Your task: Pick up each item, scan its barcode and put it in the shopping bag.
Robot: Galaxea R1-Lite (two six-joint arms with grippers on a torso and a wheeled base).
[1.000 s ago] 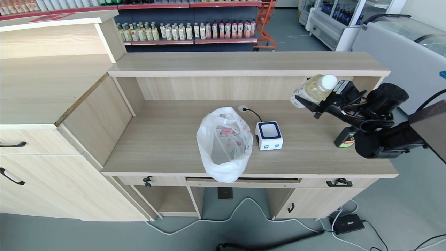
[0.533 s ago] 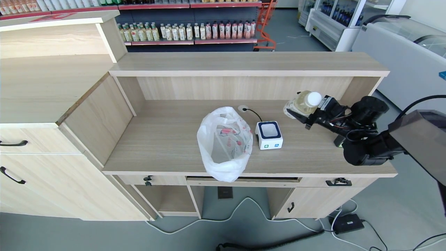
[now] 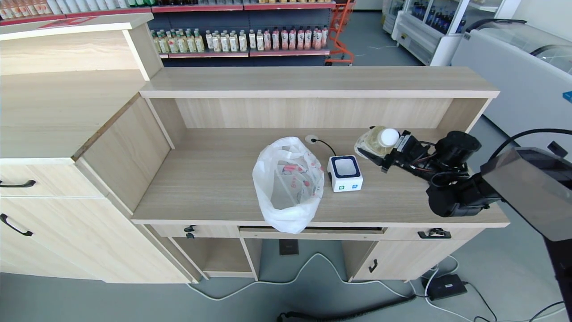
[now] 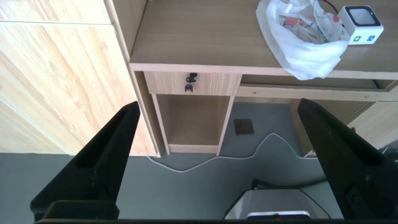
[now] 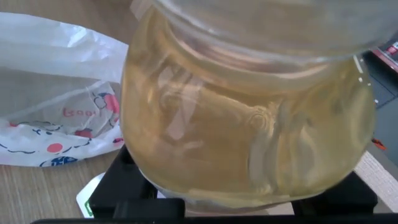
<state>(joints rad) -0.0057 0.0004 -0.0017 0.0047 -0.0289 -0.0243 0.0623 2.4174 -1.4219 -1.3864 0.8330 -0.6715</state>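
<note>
My right gripper (image 3: 375, 154) is shut on a clear bottle (image 3: 374, 141) of yellowish drink with a white cap, held lying over the counter just right of the white barcode scanner (image 3: 344, 173). In the right wrist view the bottle (image 5: 249, 118) is very close, with the bag (image 5: 50, 99) and a corner of the scanner (image 5: 93, 196) behind it. The white plastic shopping bag (image 3: 288, 183) stands open left of the scanner, at the counter's front edge. My left gripper (image 4: 217, 162) hangs open above and in front of the counter, over the floor, with the bag (image 4: 305, 37) and scanner (image 4: 364, 22) far off.
The wooden counter (image 3: 210, 179) has a raised back shelf (image 3: 317, 80) and a side wall on the left. A cable (image 3: 324, 144) runs from the scanner to a hole in the counter. Drawers and an open compartment (image 4: 193, 118) lie below.
My right arm has carried the bottle down and to the left, from near the back right corner toward the scanner. The bag and the scanner have stayed in place.
</note>
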